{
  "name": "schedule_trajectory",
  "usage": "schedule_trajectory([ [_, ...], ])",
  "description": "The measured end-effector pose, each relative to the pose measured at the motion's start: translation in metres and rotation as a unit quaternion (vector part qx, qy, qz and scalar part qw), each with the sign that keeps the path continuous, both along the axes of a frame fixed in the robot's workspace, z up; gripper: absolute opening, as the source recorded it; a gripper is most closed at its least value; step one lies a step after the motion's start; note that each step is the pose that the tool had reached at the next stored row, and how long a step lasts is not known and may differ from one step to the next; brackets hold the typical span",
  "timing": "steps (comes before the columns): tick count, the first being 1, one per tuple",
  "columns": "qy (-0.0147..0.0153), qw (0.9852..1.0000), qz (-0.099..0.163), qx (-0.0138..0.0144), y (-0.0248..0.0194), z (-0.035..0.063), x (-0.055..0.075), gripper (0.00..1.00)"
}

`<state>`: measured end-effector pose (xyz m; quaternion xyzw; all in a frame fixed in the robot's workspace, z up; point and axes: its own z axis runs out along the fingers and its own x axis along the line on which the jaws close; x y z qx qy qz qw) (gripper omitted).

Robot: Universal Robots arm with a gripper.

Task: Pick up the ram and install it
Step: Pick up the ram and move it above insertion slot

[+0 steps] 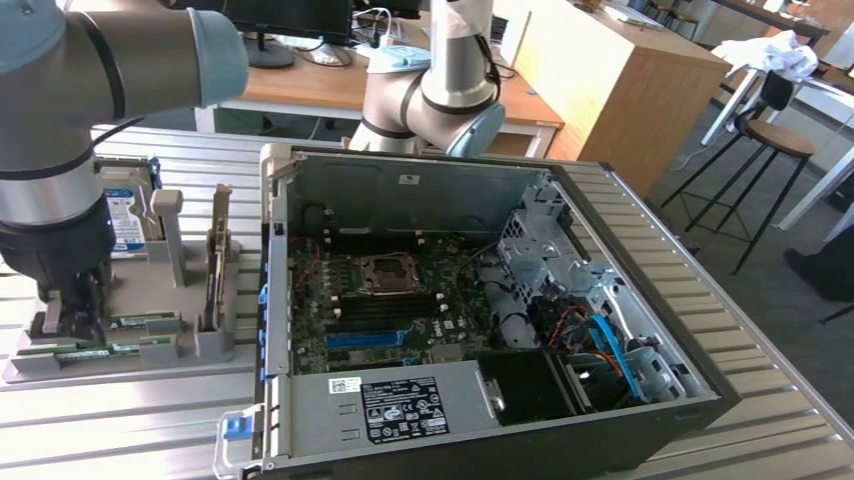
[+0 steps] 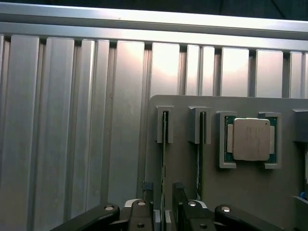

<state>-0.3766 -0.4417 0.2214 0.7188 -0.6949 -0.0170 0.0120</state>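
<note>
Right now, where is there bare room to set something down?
The table is bare between the holder tray and its near edge, and at the exterior view's right of the computer case. Crowded: the tray, with the gripper straddling a ram.

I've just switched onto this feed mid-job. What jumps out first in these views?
The open computer case takes up the middle of the exterior view, with its motherboard exposed. At that view's left, the arm's gripper reaches down onto a gray holder. In the wrist view, its open jaws straddle one edge-on ram, beside a second stick and a silver processor chip.
</note>
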Motion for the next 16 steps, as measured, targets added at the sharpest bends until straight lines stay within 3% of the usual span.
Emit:
schedule_trajectory([
  [10, 0.0, 1.0, 0.0, 0.0, 0.0001, -0.013, 0.0, 0.3],
  [16, 0.0001, 1.0, 0.0, 0.0006, 0.0001, -0.0137, 0.0, 0.3],
])
